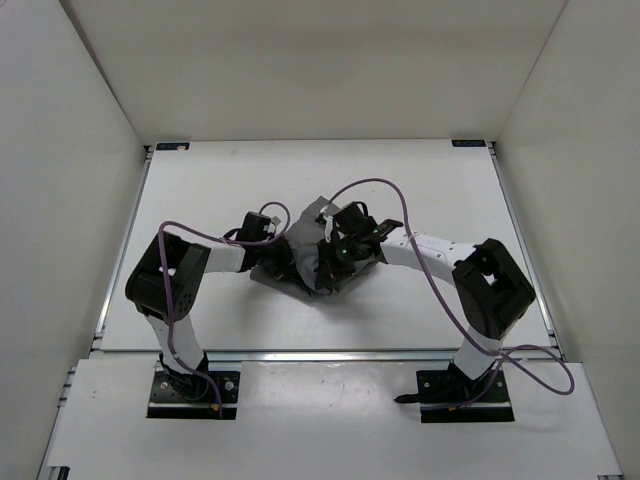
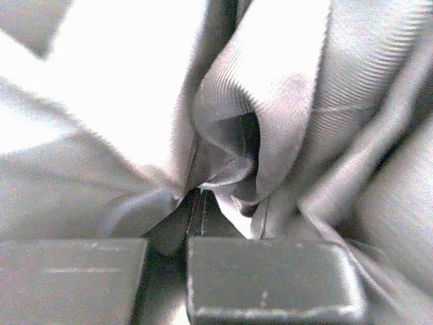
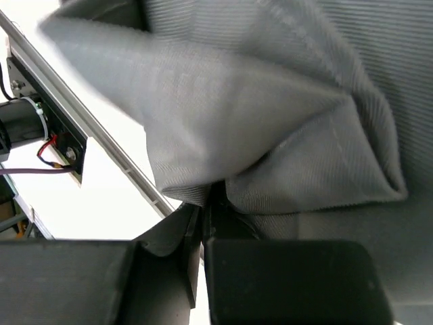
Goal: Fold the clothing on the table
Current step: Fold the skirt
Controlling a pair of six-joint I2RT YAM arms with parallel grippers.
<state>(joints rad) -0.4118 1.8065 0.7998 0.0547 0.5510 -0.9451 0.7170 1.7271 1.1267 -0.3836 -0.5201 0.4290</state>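
The dark grey clothing (image 1: 301, 238) lies bunched in a crumpled heap at the middle of the white table (image 1: 420, 180). My left gripper (image 1: 284, 234) reaches into the heap from the left. In the left wrist view it (image 2: 194, 215) is shut, pinching a gathered fold of clothing (image 2: 270, 101). My right gripper (image 1: 334, 252) comes in from the right and meets the heap's middle. In the right wrist view it (image 3: 205, 211) is shut on an edge of the clothing (image 3: 270, 135), which hangs lifted above the table (image 3: 101, 203). The two grippers sit close together.
White walls (image 1: 70, 150) enclose the table on three sides. A thin metal rail (image 1: 330, 352) runs along the near edge, also seen as the rail (image 3: 101, 132) in the right wrist view. A purple cable (image 1: 398, 197) loops over the right arm, and another cable (image 1: 200, 232) over the left.
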